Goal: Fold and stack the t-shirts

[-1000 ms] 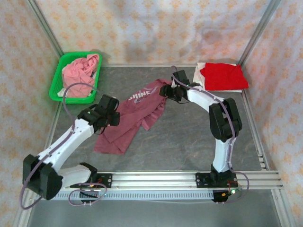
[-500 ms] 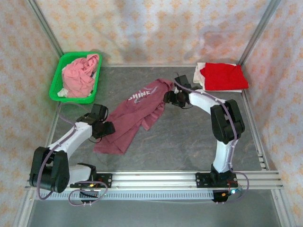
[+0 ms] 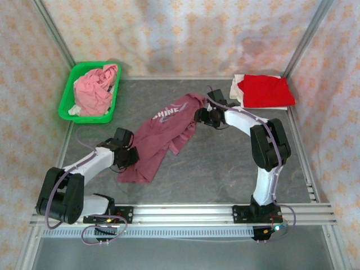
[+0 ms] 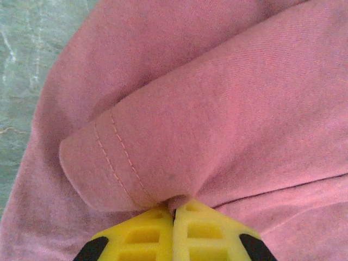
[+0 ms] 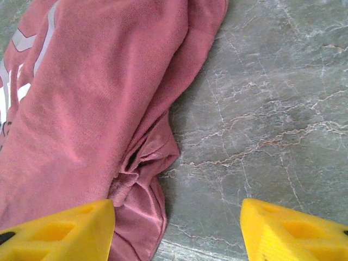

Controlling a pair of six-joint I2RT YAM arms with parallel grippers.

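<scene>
A maroon t-shirt (image 3: 163, 135) with pale "SHINE" print lies crumpled in the middle of the table. My left gripper (image 3: 128, 155) is at its lower left edge. In the left wrist view that gripper (image 4: 174, 213) is shut, its yellow fingertips (image 4: 142, 232) pinching a fold of maroon cloth (image 4: 217, 109) beside a stitched hem. My right gripper (image 3: 201, 116) sits at the shirt's upper right edge. In the right wrist view it (image 5: 176, 228) stands open, one finger (image 5: 60, 228) over the maroon cloth (image 5: 92, 98) and the other above bare table.
A red folded t-shirt (image 3: 263, 90) rests on a white one (image 3: 238, 83) at the back right. A green basket (image 3: 66, 102) at the back left holds a pink shirt (image 3: 93, 90). Metal frame posts and patterned walls enclose the grey table (image 3: 225, 163).
My left gripper lowered to the shirt's left edge and shut on the cloth. The shirt's lower corner drew slightly inward. The right gripper shifted a little, then stayed still.
</scene>
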